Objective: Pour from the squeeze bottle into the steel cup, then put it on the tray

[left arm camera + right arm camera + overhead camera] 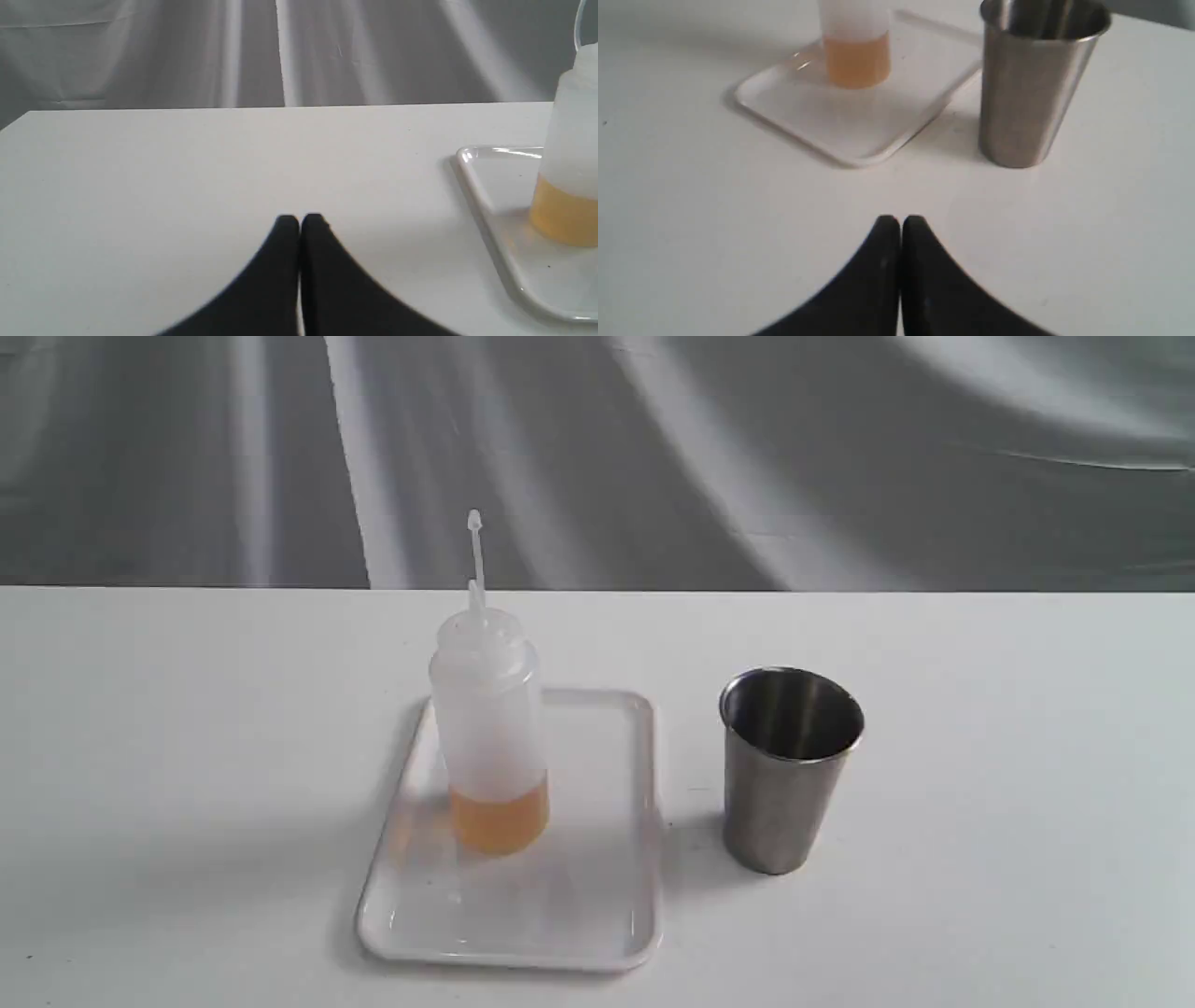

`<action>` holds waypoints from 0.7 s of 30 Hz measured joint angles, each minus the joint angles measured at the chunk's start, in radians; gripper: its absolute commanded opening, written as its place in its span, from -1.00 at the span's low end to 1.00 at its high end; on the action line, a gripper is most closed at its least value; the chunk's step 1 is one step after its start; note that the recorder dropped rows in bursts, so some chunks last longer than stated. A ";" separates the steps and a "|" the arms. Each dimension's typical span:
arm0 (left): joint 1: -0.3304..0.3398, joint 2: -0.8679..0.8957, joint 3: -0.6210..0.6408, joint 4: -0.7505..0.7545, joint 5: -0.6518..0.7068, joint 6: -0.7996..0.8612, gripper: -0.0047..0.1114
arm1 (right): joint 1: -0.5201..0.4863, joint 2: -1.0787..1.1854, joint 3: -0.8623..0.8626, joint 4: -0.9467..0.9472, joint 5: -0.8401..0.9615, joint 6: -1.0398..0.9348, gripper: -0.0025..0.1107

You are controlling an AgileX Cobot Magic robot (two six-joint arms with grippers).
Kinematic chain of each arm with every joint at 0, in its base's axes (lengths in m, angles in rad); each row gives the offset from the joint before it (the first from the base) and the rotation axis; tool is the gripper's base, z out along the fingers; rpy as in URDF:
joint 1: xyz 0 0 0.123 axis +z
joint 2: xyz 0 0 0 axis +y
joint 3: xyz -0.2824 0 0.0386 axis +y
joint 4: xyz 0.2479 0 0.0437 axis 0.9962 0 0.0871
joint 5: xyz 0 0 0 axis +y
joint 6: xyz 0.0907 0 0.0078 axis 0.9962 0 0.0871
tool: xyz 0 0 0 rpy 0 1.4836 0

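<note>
Nearest the cameras, both sets of black fingers (280, 261) were pressed together with nothing between them. The left gripper (299, 220) and the right gripper (900, 220) each hung well above bare white table (980, 821), touching none of the task's things (neither arm showed in the exterior view).

Further on lay the white tray (560, 933), and just beside its right edge, apart from it, stood the steel cup (789, 784), mouth up. Whether anything was in it could not be told from its dark interior.

The squeeze bottle (488, 728) stood upright on the far left part of the tray, its long axis vertical and nozzle pointing straight up, amber liquid filling only its bottom. A grasp would therefore have to come in level from the side, around the frosted barrel.

The bottle looked somewhat nearer the left gripper, ahead and off towards the cup side; from the right gripper it stood ahead beyond the tray's near corner, the cup alongside that path. Behind everything hung a grey curtain (840, 457).
</note>
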 measured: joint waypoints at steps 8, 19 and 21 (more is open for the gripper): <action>0.000 0.000 0.000 0.000 0.000 0.000 -0.92 | -0.185 -0.127 0.000 0.000 0.000 0.000 -0.96; 0.000 0.000 0.000 0.000 0.000 0.000 -0.92 | -0.389 -0.276 0.000 0.000 0.000 0.000 -0.96; 0.000 0.000 0.000 0.000 0.000 0.000 -0.92 | -0.419 -0.296 0.000 0.000 0.000 0.000 -0.96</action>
